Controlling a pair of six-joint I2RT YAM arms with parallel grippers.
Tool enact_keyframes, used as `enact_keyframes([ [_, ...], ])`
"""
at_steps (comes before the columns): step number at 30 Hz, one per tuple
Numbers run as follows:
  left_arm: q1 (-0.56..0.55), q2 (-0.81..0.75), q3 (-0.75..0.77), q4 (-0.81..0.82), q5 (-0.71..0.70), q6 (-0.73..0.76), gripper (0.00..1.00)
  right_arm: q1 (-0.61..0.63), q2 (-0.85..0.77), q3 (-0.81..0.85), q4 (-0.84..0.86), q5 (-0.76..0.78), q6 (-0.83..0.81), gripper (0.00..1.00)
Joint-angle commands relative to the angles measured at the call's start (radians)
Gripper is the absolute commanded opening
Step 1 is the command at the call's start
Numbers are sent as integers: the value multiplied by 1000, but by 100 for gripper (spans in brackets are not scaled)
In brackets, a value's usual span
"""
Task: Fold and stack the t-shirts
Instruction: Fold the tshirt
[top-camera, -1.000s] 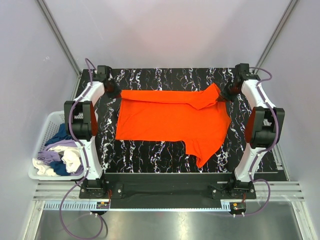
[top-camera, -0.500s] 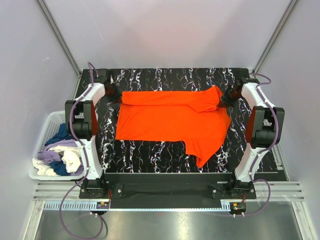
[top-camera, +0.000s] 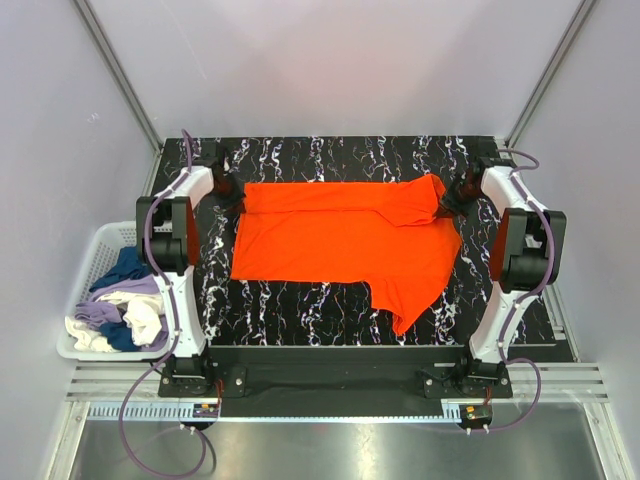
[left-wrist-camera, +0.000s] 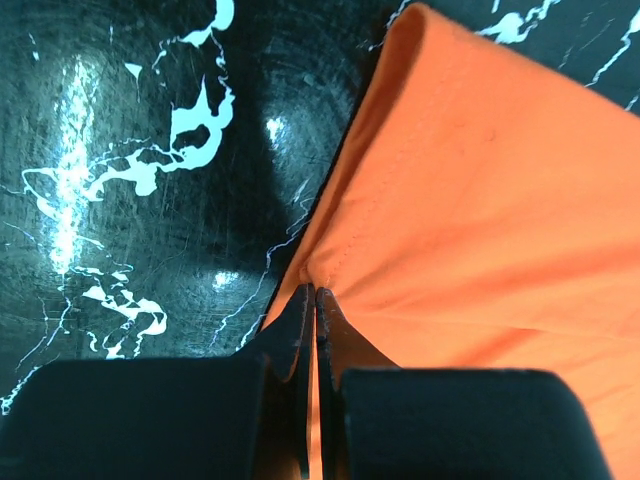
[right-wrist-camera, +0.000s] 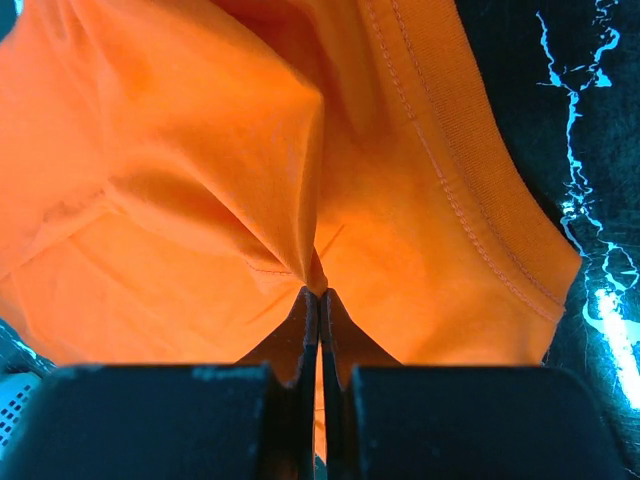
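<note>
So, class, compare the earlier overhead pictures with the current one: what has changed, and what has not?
The left claw and right claw shifted slightly toward the arms' bases, drawing the far edge of the orange shirt with them. Both stayed shut on that edge. The rest of the shirt and the basket of other shirts did not move.

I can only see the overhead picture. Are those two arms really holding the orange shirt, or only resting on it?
Observer: Holding. The left wrist camera shows the left jaws shut on a pinch of the orange t-shirt at its edge.
Operator: And the other arm?
Observer: Its wrist camera shows the right jaws shut on a bunched fold, with creases running out from the pinch.
Operator: Which part of the shirt is that?
Observer: I can't name it, but a hem with two rows of stitching runs close beside the pinch.
</note>
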Motion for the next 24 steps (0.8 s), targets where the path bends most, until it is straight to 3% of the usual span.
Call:
enact_keyframes([
  [1,5,2,47,-5,-19,21,0,-6,17,11,5,14,-18,0],
  [13,5,31,58,-18,-44,25,0,-9,52,-14,8,50,-30,1],
  [17,5,37,67,-28,-39,31,0,-14,72,-55,31,48,-31,10],
  [19,6,25,67,-47,-38,36,8,-20,95,-57,28,17,-36,16],
  [20,5,16,64,-48,-42,37,15,-21,92,-49,36,11,-41,19],
  [21,5,1,52,-50,-41,34,29,-21,57,-51,54,10,-42,25],
  [22,6,-34,46,-50,-39,33,37,-21,33,-51,76,10,-45,40],
  [24,6,-80,29,-38,-39,22,55,-21,-4,-9,109,39,-50,57],
])
